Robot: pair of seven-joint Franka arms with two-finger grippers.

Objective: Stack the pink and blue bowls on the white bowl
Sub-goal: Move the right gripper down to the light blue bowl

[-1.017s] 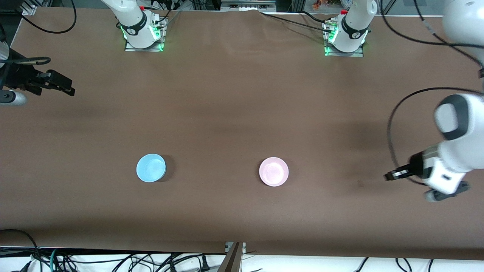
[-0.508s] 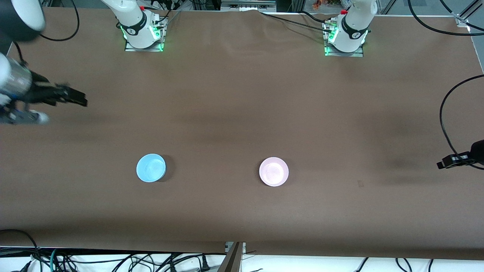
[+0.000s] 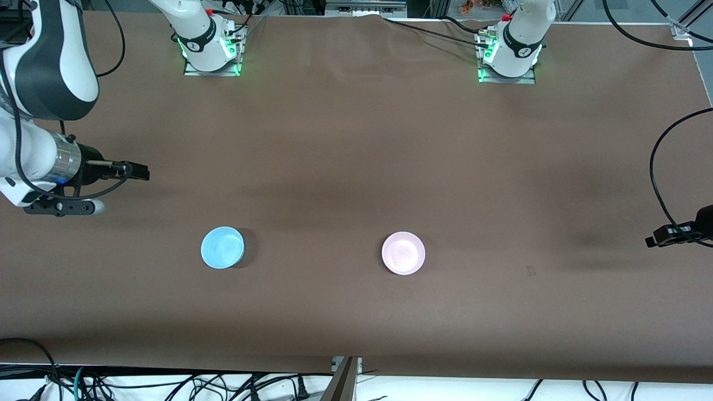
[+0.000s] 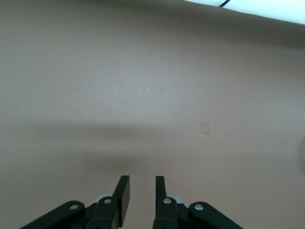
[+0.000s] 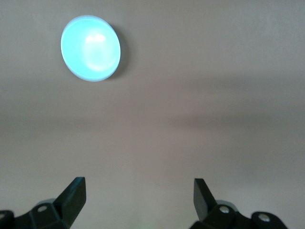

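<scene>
The light blue bowl sits upright on the brown table, and it also shows in the right wrist view as the blue bowl. The pale pink bowl sits beside it, toward the left arm's end. The white bowl is hidden or out of view. My right gripper hovers wide open and empty over bare table, off the blue bowl toward the right arm's end. My left gripper hangs at the left arm's end of the table, its fingers a narrow gap apart with nothing between them.
Both arm bases stand along the table's back edge. A black cable loop hangs by the left arm. A small mark lies on the cloth. Loose cables lie below the table's front edge.
My right gripper has swung in over the table toward the blue bowl. My left arm has pulled back from the pink bowl to its end of the table. Neither bowl moved.
</scene>
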